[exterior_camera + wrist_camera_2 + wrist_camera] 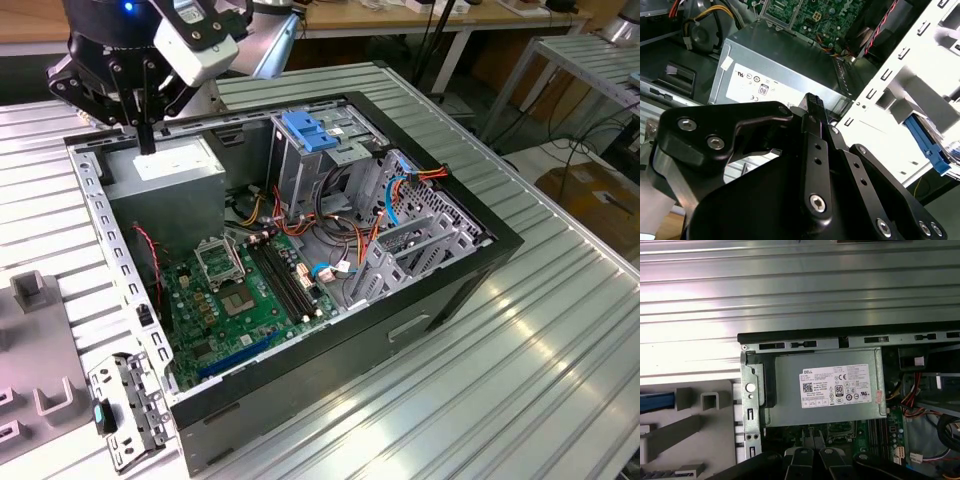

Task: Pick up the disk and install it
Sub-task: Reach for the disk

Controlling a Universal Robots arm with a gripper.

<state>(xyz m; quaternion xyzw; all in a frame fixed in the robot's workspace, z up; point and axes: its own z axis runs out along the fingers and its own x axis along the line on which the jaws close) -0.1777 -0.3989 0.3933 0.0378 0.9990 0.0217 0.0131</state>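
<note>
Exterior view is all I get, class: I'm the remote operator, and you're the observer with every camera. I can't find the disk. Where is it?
Observer: Outside the case. In the second wrist view the disk lies beyond the metal side frame of the case, its blue rail showing.
Operator: Resting on what?
Observer: In the first wrist view a blue strip, probably that rail, sits in the grey fixture beside the case.
Operator: Does the gripper hold anything?
Observer: No. In the second wrist view the gripper has its jaws shut together and empty, over the power supply.
</note>
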